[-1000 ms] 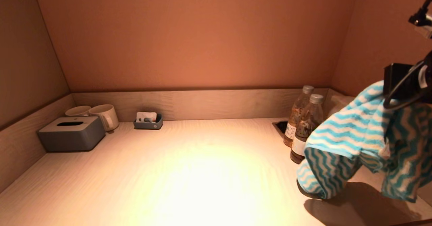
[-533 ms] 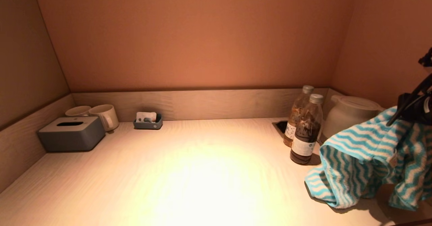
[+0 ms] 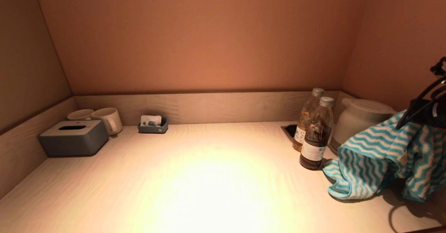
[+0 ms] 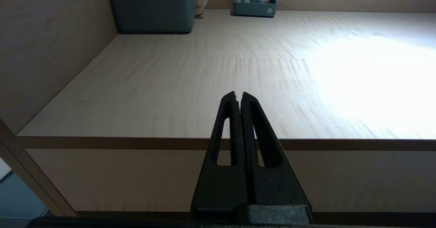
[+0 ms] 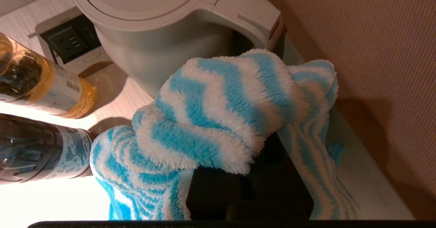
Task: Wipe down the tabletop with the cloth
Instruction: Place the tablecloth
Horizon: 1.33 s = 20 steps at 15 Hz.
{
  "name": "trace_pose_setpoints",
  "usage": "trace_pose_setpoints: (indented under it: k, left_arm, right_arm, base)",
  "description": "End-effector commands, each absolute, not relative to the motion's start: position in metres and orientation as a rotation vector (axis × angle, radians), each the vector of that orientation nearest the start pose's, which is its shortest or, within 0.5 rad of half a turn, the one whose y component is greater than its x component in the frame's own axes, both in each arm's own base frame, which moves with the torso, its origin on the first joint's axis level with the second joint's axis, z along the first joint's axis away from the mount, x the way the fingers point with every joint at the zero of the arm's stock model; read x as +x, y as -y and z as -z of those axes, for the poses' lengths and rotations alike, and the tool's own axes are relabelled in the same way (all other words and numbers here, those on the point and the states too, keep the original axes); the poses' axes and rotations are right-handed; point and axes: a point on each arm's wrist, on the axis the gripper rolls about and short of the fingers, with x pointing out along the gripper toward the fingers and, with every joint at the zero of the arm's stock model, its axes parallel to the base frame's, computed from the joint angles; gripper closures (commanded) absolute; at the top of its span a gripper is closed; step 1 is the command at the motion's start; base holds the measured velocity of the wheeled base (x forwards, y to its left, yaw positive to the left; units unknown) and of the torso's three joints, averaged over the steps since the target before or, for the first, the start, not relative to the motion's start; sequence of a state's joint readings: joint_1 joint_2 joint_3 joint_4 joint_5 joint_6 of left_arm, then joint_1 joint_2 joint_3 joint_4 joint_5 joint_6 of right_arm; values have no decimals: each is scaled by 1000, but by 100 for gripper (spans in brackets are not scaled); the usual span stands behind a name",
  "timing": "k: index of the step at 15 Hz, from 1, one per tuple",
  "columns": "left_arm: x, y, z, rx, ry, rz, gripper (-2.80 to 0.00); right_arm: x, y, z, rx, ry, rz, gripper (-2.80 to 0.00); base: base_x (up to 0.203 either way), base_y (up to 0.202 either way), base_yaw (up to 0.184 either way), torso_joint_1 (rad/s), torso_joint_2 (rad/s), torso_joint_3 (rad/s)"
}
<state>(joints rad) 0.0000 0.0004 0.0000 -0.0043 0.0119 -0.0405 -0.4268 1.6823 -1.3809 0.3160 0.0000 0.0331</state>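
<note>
Over at the desk's (image 3: 209,177) far right corner stands a pale kettle (image 3: 359,119), and just beside it, toward the middle, two bottles: a dark one (image 3: 315,135) nearer the front and an amber one (image 3: 306,119) behind it, both next to a recessed power socket (image 3: 290,130). These crowd the right edge where the cloth (image 3: 376,160) now hangs. At the far left corner sit a grey tissue box (image 3: 74,137) and two mugs (image 3: 104,118), with a small grey tray (image 3: 152,125) of sachets along the back edge.

That cloth is fluffy, with blue and white zigzag stripes. It drapes in bunched folds over the right claw (image 5: 252,187) near the right edge, just in front of the kettle, and its lower hem rests on the desk close to the dark bottle. In the right wrist view the pile covers the claw's fingertips, and its jaws are clenched on the cloth.

Left claw (image 4: 238,100) is clenched with nothing in it, its fingers pressed together, held off the front edge toward the desk's left side, well apart from everything.
</note>
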Motion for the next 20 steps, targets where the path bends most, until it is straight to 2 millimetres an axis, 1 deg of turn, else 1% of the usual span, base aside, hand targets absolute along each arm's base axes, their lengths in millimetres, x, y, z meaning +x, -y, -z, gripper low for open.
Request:
trace_pose_setpoints:
  k: [1, 3, 7, 8, 9, 11, 14, 16, 17, 20]
  left_arm:
    - [-23, 0, -76, -41, 5, -12, 0]
    - [-23, 0, -76, -41, 5, -12, 0]
    - [-23, 0, -76, -41, 5, -12, 0]
    - [-23, 0, -76, -41, 5, -12, 0]
    - [-23, 0, -76, -41, 5, -12, 0]
    - [-23, 0, -76, -41, 5, -12, 0]
    - [-23, 0, -76, -41, 5, -12, 0]
    - [-23, 0, -76, -41, 5, -12, 0]
    - [-23, 0, -76, -41, 5, -12, 0]
    - [-23, 0, -76, -41, 5, -12, 0]
  right_arm:
    - [277, 126, -257, 162, -605, 421, 0]
    - [271, 123, -254, 149, -622, 408, 0]
    - [245, 109, -235, 131, -691, 322, 0]
    - [240, 106, -229, 118, -713, 295, 0]
    - [239, 105, -228, 107, -718, 280, 0]
    - [241, 106, -222, 98, -740, 268, 0]
    - [250, 110, -215, 102, -760, 269, 0]
    - [256, 113, -212, 94, -746, 276, 0]
    - [262, 116, -210, 86, -725, 281, 0]
    - [269, 119, -203, 88, -740, 282, 0]
  base:
    - [0, 0, 0, 0, 0, 0]
    - [0, 0, 0, 0, 0, 0]
    - [0, 0, 0, 0, 0, 0]
    - [0, 0, 0, 0, 0, 0]
    - [0, 0, 0, 0, 0, 0]
    - [0, 0, 0, 0, 0, 0]
    - [0, 0, 0, 0, 0, 0]
    - [0, 0, 0, 0, 0, 0]
    - [0, 0, 0, 0, 0, 0]
    - [0, 0, 0, 0, 0, 0]
